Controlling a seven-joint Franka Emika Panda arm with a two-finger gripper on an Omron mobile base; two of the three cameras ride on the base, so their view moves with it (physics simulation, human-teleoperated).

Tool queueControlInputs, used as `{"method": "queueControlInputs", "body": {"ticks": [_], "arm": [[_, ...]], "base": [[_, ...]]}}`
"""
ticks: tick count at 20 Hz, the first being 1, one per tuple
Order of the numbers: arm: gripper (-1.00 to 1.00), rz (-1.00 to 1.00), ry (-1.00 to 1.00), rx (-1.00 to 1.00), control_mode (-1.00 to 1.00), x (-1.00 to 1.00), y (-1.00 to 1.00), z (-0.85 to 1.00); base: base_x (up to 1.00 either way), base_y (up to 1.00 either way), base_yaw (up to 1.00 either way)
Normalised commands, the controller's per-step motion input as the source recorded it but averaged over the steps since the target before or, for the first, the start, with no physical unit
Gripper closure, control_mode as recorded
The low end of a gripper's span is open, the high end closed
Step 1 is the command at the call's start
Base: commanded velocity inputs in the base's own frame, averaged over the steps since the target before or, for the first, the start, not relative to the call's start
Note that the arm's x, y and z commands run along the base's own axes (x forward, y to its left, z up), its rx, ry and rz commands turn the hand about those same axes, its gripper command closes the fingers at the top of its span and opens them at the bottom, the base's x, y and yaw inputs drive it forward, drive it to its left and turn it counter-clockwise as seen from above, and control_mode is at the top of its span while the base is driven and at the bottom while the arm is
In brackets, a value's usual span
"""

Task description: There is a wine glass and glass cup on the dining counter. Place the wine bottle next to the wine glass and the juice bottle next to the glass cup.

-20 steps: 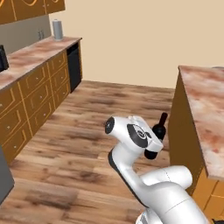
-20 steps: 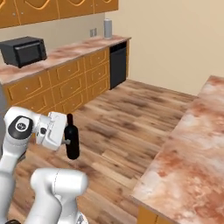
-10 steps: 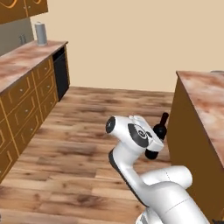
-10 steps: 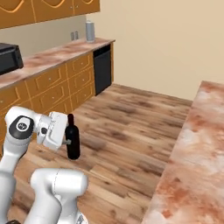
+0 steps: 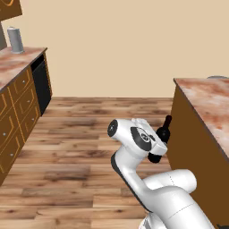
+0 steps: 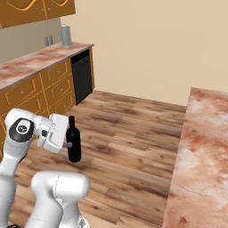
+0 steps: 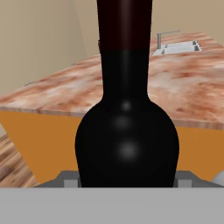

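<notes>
A: Dining counter (image 5: pixel 202 96) now sits farther left in my left base view than half a second ago; base turned.
B: Obstacles?
A: Cabinet counter (image 6: pixel 31 62) with canister (image 6: pixel 66 35) well off. Wine bottle (image 6: pixel 74 141) upright, neck up, clamped in the gripper (image 6: pixel 67 143), beside the island's end.
</notes>
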Motion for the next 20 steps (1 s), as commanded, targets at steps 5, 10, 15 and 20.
{"method": "queueControlInputs", "body": {"ticks": [5, 10, 15, 20], "arm": [[1.0, 0.0, 0.0, 0.0, 1.0, 0.0, 0.0, 0.0], [1.0, 0.0, 0.0, 0.0, 1.0, 0.0, 0.0, 0.0], [1.0, 0.0, 0.0, 0.0, 1.0, 0.0, 0.0, 0.0], [1.0, 0.0, 0.0, 0.0, 1.0, 0.0, 0.0, 0.0]], "base": [[0.81, 0.23, -0.28], [0.82, 0.23, -0.27], [0.82, 0.23, -0.27], [0.82, 0.23, -0.27]]}}
